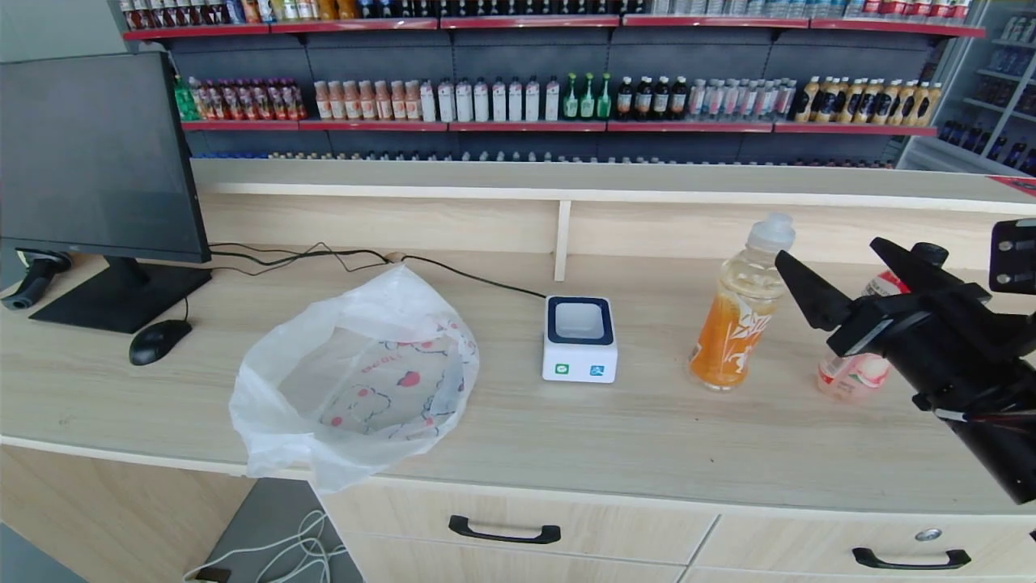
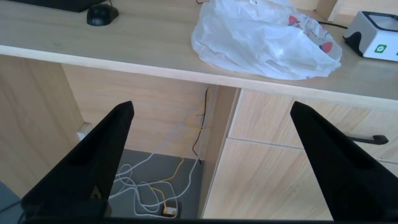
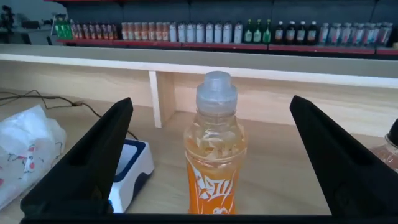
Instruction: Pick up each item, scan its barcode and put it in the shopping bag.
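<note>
A light wooden counter (image 1: 566, 437) runs across the room, with a raised ledge (image 1: 566, 174) along its far edge and drawers (image 1: 615, 530) with black handles below. A dark monitor (image 1: 97, 154) stands at its left end beside a black mouse (image 1: 159, 340), with cables (image 1: 299, 255) trailing behind. Beyond, red-edged shelves (image 1: 526, 125) hold rows of bottles. At far right stands what may be a glass-door cooler (image 1: 1004, 81). White cords (image 1: 299, 551) lie on the grey floor (image 1: 259, 518).

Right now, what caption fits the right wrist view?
Open right gripper faces an upright orange bottle beside the scanner.
</note>
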Tool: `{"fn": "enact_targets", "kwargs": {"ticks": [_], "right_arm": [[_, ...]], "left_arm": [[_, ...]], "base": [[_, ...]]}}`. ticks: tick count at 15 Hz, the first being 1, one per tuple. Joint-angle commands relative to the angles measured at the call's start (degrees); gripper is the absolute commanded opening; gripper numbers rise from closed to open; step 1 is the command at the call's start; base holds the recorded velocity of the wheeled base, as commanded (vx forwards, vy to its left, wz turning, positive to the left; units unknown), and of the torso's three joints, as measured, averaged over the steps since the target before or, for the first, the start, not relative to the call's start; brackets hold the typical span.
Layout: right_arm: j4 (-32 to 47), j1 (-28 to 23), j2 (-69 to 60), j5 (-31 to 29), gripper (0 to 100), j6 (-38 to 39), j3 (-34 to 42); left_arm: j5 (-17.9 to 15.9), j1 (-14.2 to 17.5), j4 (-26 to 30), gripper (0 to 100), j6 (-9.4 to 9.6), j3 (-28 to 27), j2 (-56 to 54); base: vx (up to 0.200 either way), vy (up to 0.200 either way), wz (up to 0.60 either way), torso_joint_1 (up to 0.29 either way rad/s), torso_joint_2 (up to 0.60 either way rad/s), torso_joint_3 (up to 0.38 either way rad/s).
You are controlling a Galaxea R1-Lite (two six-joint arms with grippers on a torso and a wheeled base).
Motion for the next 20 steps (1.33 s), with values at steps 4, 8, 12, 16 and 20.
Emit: {"fn": "enact_targets", "kwargs": {"ticks": [4,8,12,16,20], "right_arm": [[-0.1,0.5,6.9,-1.1,100,-2.6,-3.9],[-0.1,0.6,8.6,-4.5,100,-1.9,-4.5],[-0.1,2.0,10.5,-5.9,100,-1.7,-4.9],[-0.1,2.1,12.2,-8.7,100,0.4,-6.6],[-0.1,1.8,13.4,-8.7,100,2.6,-5.5]], "left_arm": [[0.0,0.0,-0.1,100,-0.02,0.0,0.0],[0.0,0.0,0.1,100,-0.02,0.0,0.0],[0.0,0.0,-0.1,100,-0.02,0.0,0.0],[0.0,0.0,-0.1,100,-0.02,0.0,0.0],[0.0,0.0,0.1,100,-0.02,0.0,0.0]], "base": [[0.000,0.000,0.00,0.000,0.00,0.000],[0.000,0.000,0.00,0.000,0.00,0.000],[0.000,0.000,0.00,0.000,0.00,0.000],[0.000,0.000,0.00,0.000,0.00,0.000],[0.000,0.000,0.00,0.000,0.00,0.000]]}}
